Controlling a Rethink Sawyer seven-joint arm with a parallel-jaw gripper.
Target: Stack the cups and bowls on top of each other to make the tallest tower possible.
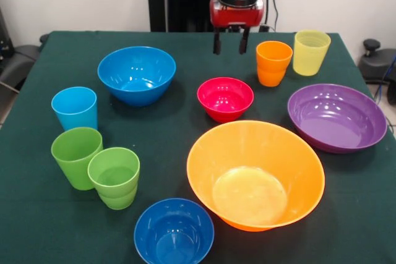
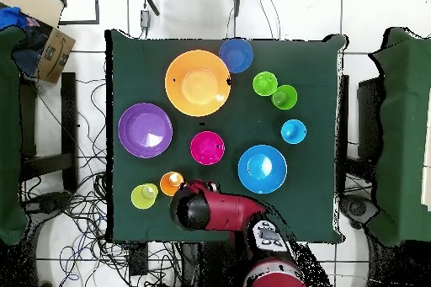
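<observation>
My gripper [image 1: 230,42] hangs open and empty above the table's far side, behind the small red bowl [image 1: 225,98] and left of the orange cup [image 1: 273,62] and yellow cup [image 1: 310,52]. The wide purple bowl [image 1: 336,117] sits at the right and the big orange bowl [image 1: 255,174] in front. On the left stand a blue bowl [image 1: 136,73], a light blue cup [image 1: 75,107], a lime green cup [image 1: 76,156] and a stepped green cup [image 1: 114,177]. A second blue bowl [image 1: 174,232] sits at the near edge. No tower shows; each piece stands alone.
In the overhead view the red arm head [image 2: 195,208] covers the gripper, right beside the orange cup [image 2: 172,183]. The green table cloth [image 1: 37,227] carries everything. Chairs and cables surround the table, and a cardboard box [image 2: 52,48] sits at one corner.
</observation>
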